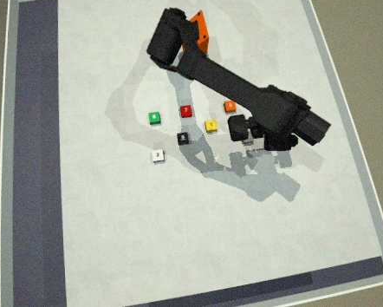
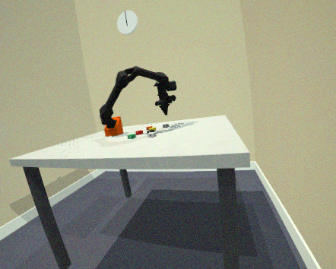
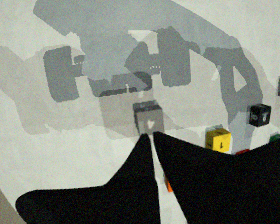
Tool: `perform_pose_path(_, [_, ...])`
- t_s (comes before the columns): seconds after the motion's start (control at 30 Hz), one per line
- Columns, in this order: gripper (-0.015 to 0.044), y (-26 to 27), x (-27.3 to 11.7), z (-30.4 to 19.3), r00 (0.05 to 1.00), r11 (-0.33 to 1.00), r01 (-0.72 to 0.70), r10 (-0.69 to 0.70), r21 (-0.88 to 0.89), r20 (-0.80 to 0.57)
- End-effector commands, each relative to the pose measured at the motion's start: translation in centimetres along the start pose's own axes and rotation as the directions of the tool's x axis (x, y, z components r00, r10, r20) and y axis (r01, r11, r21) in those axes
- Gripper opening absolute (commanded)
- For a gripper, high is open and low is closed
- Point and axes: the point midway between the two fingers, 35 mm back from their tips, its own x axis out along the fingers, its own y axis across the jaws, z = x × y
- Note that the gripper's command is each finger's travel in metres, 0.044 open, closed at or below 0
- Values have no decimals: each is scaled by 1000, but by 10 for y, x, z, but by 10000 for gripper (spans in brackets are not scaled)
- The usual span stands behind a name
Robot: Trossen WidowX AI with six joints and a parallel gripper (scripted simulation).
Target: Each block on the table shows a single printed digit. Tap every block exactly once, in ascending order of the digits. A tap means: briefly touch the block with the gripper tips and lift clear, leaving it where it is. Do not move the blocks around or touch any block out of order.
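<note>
My gripper (image 2: 166, 114) (image 3: 150, 138) is shut and empty, its tips in the air above the grey block (image 1: 247, 141) (image 2: 166, 125) (image 3: 150, 120), whose pale digit looks like a 4. The arm partly hides this block in the top view. The orange 3 block (image 1: 230, 106) (image 3: 170, 184) is mostly behind the fingers in the wrist view. The yellow 1 block (image 1: 210, 125) (image 3: 218, 141) lies beside them. The red 7 block (image 1: 185, 110), the white 2 block (image 1: 159, 155), the black block (image 1: 183, 138) (image 3: 260, 115) and the green block (image 1: 154, 117) lie apart; the last two digits are unclear.
The orange arm base (image 1: 202, 33) (image 2: 114, 127) stands on the pale table (image 1: 160, 239) (image 2: 141, 153). The arm reaches from it over the right side of the block group in the top view. Arm shadows fall across the table around several blocks.
</note>
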Motion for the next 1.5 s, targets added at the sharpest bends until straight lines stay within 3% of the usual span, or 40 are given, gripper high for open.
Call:
perform_pose_path(0.0, [20, -5, 36, -5, 1000, 1000, 19, -19, -6, -18])
perform_pose_path(0.97, [20, -6, 66, -5, 1000, 1000, 20, -20, -6, -17])
perform_pose_path(1.07, [20, -5, 39, -5, 1000, 1000, 18, -18, -5, -17])
perform_pose_path(1.3, [20, -4, 27, -4, 1000, 1000, 17, -17, -6, -18])
perform_pose_path(1.47, [20, -3, -36, -3, 1000, 1000, 15, -15, -7, -19])
